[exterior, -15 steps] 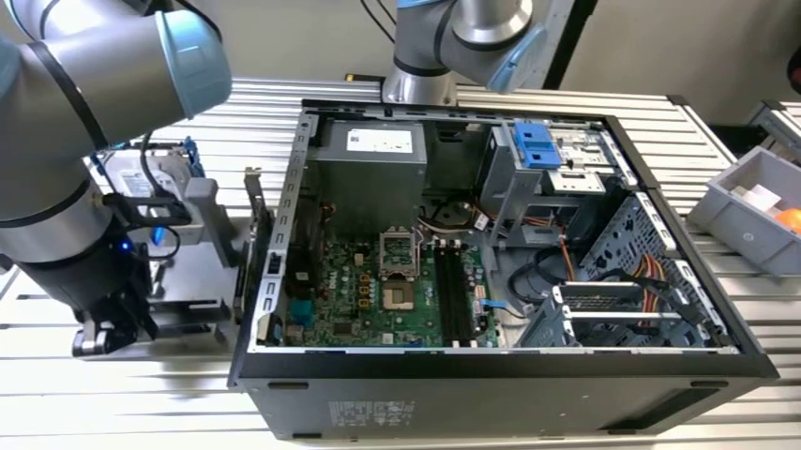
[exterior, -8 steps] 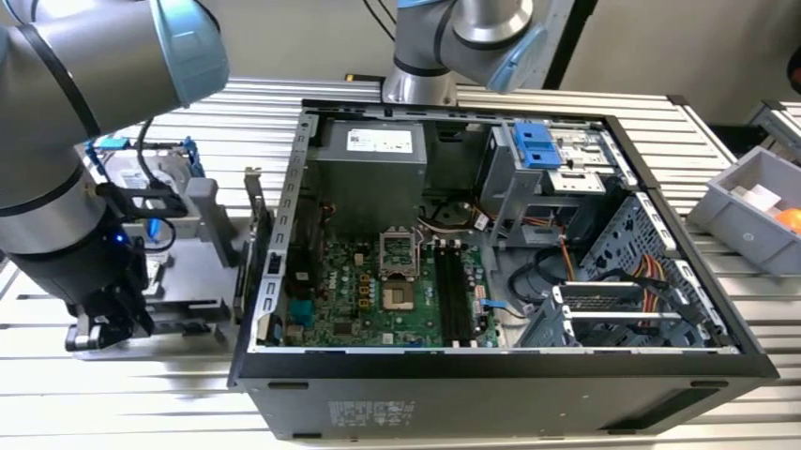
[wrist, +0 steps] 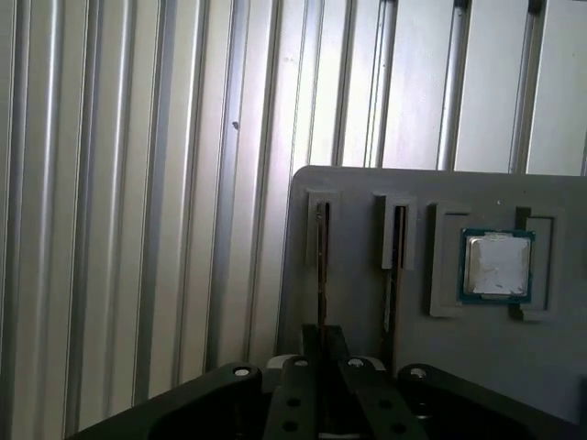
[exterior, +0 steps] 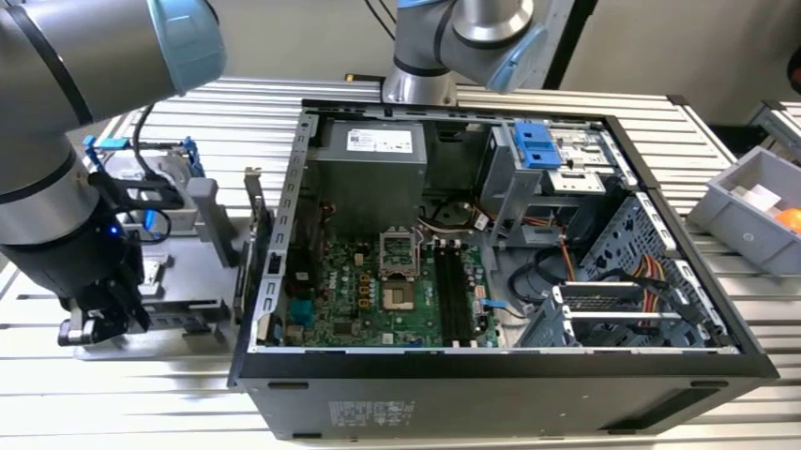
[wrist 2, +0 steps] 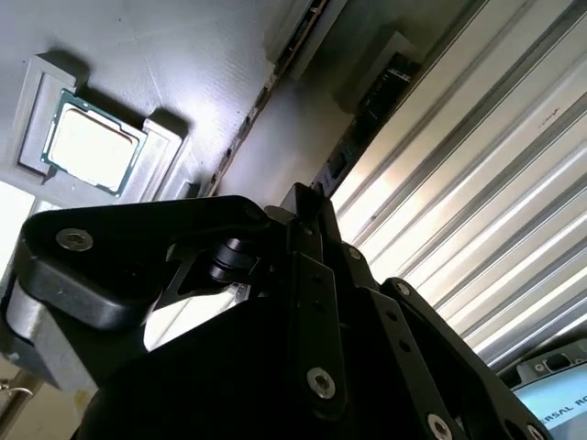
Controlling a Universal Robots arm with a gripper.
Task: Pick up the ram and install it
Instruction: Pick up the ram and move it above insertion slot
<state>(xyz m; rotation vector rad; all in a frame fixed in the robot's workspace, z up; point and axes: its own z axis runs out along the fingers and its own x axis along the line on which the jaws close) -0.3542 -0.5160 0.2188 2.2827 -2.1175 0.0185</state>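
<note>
The ram [wrist: 321, 275], thin and dark edge-on, stands in a narrow slot of the gray tray [wrist: 359, 284].

The end of the thin dark-green ram stick [wrist: 321, 266] nearest the black gripper [wrist: 323, 335] is hidden behind it. The grey slotted holder [wrist: 367, 197] is partly covered there too.

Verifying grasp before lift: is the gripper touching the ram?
Cannot tell. In the first wrist view the gripper sits over the ram standing in the tray, but its own body hides where they would meet.
</note>
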